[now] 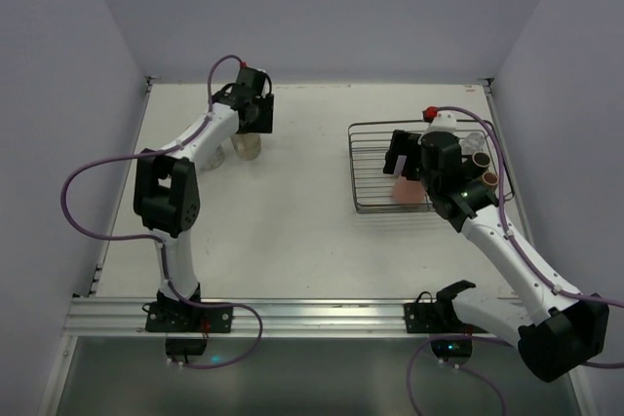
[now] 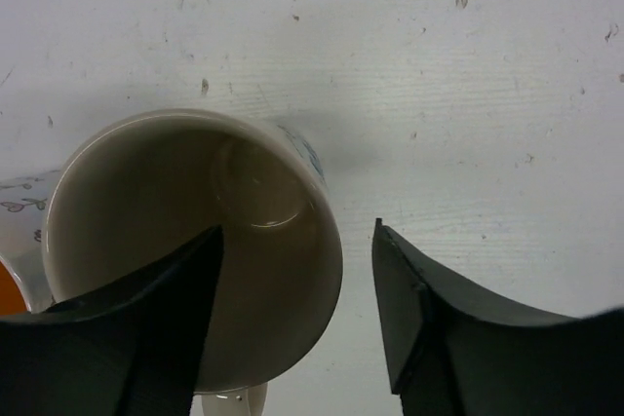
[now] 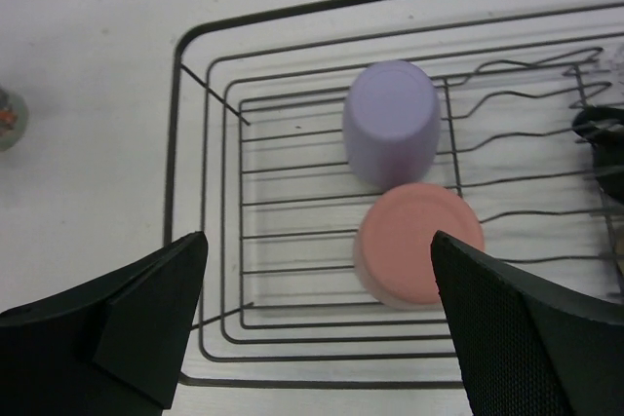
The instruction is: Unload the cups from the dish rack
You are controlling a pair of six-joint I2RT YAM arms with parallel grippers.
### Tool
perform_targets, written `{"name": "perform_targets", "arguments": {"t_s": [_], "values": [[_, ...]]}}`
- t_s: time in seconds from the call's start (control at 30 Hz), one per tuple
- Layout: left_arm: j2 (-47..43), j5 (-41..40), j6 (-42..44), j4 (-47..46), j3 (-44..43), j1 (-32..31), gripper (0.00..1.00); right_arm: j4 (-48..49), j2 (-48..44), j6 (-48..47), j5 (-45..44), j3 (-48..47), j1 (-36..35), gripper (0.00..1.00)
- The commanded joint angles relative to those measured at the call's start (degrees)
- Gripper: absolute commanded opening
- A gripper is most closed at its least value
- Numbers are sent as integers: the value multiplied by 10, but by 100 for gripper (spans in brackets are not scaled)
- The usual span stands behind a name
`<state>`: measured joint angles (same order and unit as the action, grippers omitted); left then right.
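Standing far left on table: mug. At right: dish rack, with several cups inside, close together.

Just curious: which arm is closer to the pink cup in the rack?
Right. The right gripper hovers above the pink cup in the dish rack; the left gripper is across the table, at a cream mug.

The white table carries the dish rack on its right side; well left of the rack stands a cream mug, touching an orange-inside cup
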<state>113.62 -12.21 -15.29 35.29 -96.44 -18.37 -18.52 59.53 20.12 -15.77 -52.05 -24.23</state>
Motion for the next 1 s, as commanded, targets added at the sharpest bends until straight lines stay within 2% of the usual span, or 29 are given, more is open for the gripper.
{"name": "perform_targets", "arguments": {"t_s": [0.0,0.07,0.17,0.27,0.47,0.53,0.57,0.7,0.8,0.83,0.9,0.93,0.97], "values": [[-34,16,13,-5,-21,4,68,-28,-5,-4,-84,-2,6,99],[-51,27,10,-14,-17,4,75,-28,-20,-1,-99,17,15,99],[-74,43,3,-24,-17,4,80,-29,-27,5,-97,34,26,99],[-109,56,-8,-40,-8,-2,81,-31,-18,12,-94,44,32,99],[-214,79,-21,-95,54,-54,83,-26,48,19,-83,39,43,99],[-269,124,-43,-150,144,-77,83,-10,65,17,-72,37,42,99],[-288,151,-43,-171,144,-83,83,-6,69,17,-72,37,42,99],[-378,267,-106,-277,298,-93,83,0,91,16,-84,30,43,93],[-418,334,-148,-342,380,-103,82,4,103,14,-88,28,46,87],[-425,354,-156,-380,397,-105,82,4,103,12,-91,27,47,79],[-444,363,-175,-395,438,-114,82,16,96,12,-97,34,46,71],[-449,376,-180,-417,452,-117,82,20,92,12,-103,37,46,62],[-454,383,-187,-424,471,-119,82,23,80,13,-105,41,46,48]]}}
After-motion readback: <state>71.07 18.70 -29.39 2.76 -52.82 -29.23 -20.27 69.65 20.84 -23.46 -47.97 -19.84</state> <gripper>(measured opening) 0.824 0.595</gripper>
